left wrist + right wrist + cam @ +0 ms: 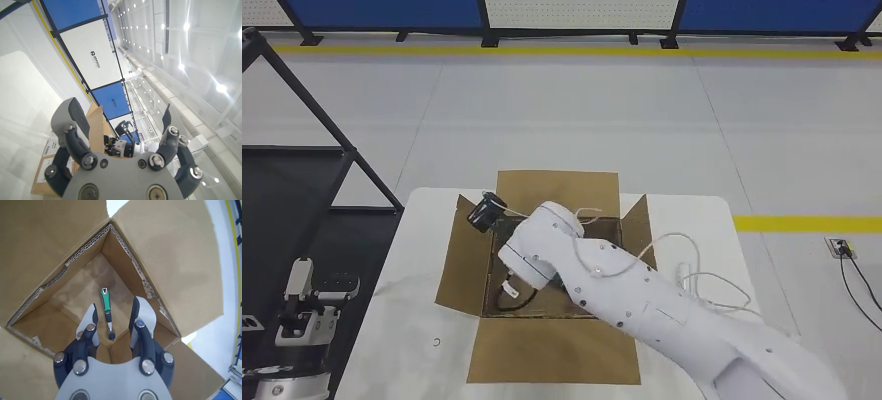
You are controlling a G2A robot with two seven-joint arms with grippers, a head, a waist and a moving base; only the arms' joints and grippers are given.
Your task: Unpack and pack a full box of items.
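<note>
The right gripper [115, 305], jaws spread and empty, hangs inside the open cardboard box [170, 256] above a green-handled wrench [105, 309] lying on the box floor. Its arm enters from five o'clock. The left gripper [122, 109], likewise released, holds nothing. With the wrench the one item seen inside, unpacking looks nearly finished, or repacking barely begun.

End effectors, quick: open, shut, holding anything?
Left end effector: open, empty.
Right end effector: open, empty, above the wrench in the box.
</note>
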